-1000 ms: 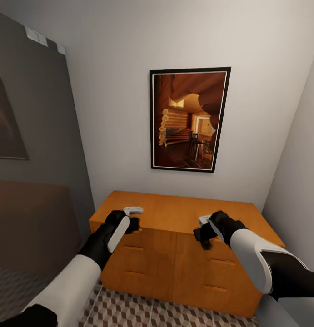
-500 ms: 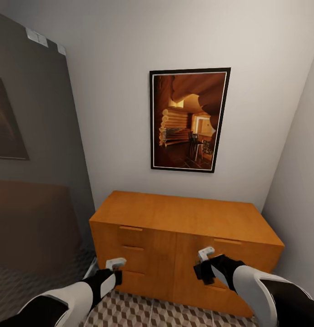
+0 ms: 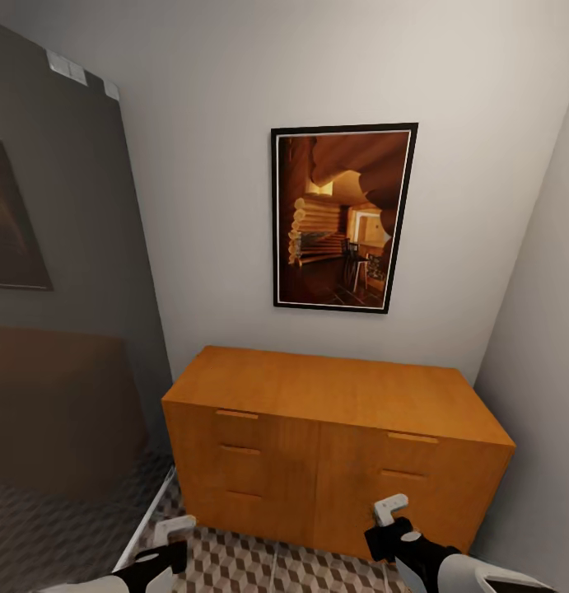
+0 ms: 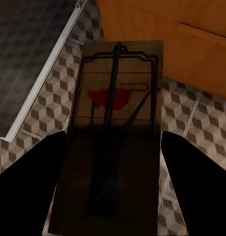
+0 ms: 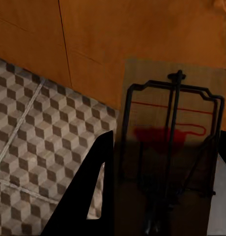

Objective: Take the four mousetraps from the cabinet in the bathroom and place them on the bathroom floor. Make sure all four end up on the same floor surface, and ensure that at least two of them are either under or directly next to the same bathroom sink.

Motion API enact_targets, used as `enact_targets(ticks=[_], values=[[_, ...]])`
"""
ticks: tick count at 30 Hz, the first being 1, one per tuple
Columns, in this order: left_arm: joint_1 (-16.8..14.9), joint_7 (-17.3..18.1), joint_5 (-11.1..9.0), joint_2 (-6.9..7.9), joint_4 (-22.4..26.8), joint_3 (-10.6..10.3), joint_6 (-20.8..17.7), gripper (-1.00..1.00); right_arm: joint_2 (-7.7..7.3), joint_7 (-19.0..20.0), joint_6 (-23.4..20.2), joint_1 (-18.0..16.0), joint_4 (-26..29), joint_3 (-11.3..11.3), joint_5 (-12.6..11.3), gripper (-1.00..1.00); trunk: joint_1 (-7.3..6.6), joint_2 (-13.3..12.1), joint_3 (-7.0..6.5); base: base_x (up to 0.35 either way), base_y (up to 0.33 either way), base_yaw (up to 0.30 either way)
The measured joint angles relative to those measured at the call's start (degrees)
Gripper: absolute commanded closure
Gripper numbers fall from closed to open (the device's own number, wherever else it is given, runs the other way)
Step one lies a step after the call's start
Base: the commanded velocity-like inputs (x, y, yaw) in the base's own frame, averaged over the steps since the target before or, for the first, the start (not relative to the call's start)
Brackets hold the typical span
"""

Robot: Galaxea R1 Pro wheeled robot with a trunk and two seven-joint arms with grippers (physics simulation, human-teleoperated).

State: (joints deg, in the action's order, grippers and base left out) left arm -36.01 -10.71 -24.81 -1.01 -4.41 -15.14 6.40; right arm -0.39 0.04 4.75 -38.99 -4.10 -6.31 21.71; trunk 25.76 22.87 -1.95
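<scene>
The orange-brown cabinet stands against the back wall with its drawers closed. Both arms hang low in front of it, above the cube-patterned bathroom floor. My left gripper is shut on a mousetrap, a small wooden board with dark wire and a red mark, held between the black fingers over the tiles. My right gripper is shut on a second mousetrap, close to the cabinet front and above the tiles. The sink is out of view.
A framed picture hangs above the cabinet. A white wall closes in on the right. On the left, a white strip runs along the foot of a dark, reflective panel that mirrors the tiles.
Both arms have dropped from cabinet-top height, each still holding its mousetrap. The camera has not moved.
</scene>
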Motion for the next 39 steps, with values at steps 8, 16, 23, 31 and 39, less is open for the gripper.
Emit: enact_targets(ticks=[8, 16, 23, 31, 39], values=[[3.69, 1.32, -0.02, 3.42, -0.05, 0.00, 9.13, 1.00, -0.53, -2.97, 3.06, 1.56, 0.08, -0.06, -1.94, 1.00, 0.00, 0.00, -0.01, 0.000, 0.000, 0.000], [4.49, 3.24, -0.03, 4.08, -0.05, -0.03, 10.26, 1.00, -1.56, -3.53, 7.03, 2.34, 0.07, -0.09, -2.12, 1.00, 0.00, 0.00, -0.01, 0.000, 0.000, 0.000], [4.52, 3.76, -0.16, 4.43, -0.05, 0.04, 9.99, 1.00, -1.61, -7.98, 12.74, 2.88, 0.06, -0.11, -2.21, 1.00, 0.00, 0.00, -0.01, 0.000, 0.000, 0.000], [4.57, 17.21, -0.34, 7.77, 0.02, 0.13, 10.20, 1.00, -1.44, -8.26, 14.24, 4.99, 0.13, 0.11, -1.74, 1.00, 0.00, 0.00, -0.01, 0.000, 0.000, 0.000], [5.06, 19.18, -4.80, 9.41, 0.02, 0.22, 10.80, 1.00, -1.34, -8.09, 14.28, 5.14, 0.15, 0.34, -1.52, 1.00, 0.00, 0.00, -0.01, 0.000, 0.000, 0.002]])
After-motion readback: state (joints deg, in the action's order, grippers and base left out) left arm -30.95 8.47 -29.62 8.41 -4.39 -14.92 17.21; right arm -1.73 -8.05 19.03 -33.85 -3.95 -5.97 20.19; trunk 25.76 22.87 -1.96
